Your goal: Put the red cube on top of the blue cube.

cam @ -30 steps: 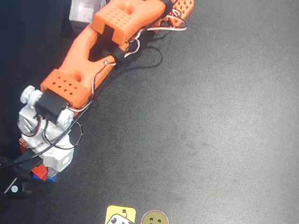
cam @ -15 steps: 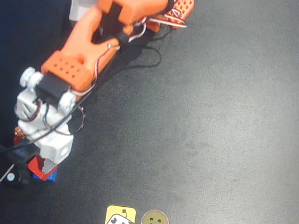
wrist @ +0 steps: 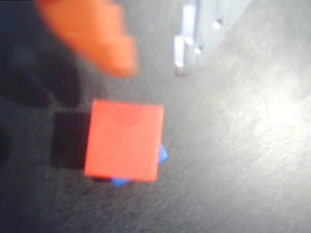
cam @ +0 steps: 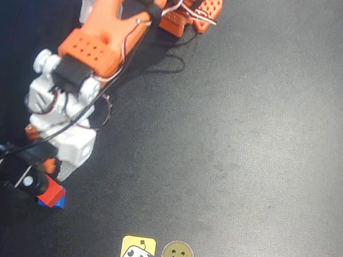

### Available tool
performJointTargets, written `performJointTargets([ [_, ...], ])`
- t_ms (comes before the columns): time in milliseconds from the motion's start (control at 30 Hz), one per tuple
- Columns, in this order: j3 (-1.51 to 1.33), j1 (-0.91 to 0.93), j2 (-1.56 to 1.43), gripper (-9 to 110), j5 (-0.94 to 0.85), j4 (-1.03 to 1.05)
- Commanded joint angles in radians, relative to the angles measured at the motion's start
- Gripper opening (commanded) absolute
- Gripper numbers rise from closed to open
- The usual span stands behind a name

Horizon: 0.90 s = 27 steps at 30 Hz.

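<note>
A hobby robotics bench: dark matte tabletop point(cam: 250, 144), 3D-printed orange arm point(cam: 101, 40), loose servo wires point(cam: 160, 62)

Overhead view straight down on whole table; wrist view close above red cube point(wrist: 124, 141), shared.

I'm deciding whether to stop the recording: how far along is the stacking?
Done: the red cube sits on the blue cube, slightly twisted, so only blue corners peek out in the wrist view. In hand: nothing seems gripped; an orange finger hangs clear above the stack. Overhead, the gripper sits beside the cubes. Left: only pulling the arm away, it seems.
</note>
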<state>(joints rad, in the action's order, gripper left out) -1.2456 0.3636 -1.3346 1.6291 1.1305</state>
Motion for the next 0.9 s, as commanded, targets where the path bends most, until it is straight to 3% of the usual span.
performJointTargets([
  [0, -0.126, -0.017, -0.164, 0, -0.017, -0.054],
  [567, -0.942, -0.133, -0.896, 0, -0.095, -0.156],
  [867, -1.187, -0.179, -1.218, 0, -0.124, -0.16],
])
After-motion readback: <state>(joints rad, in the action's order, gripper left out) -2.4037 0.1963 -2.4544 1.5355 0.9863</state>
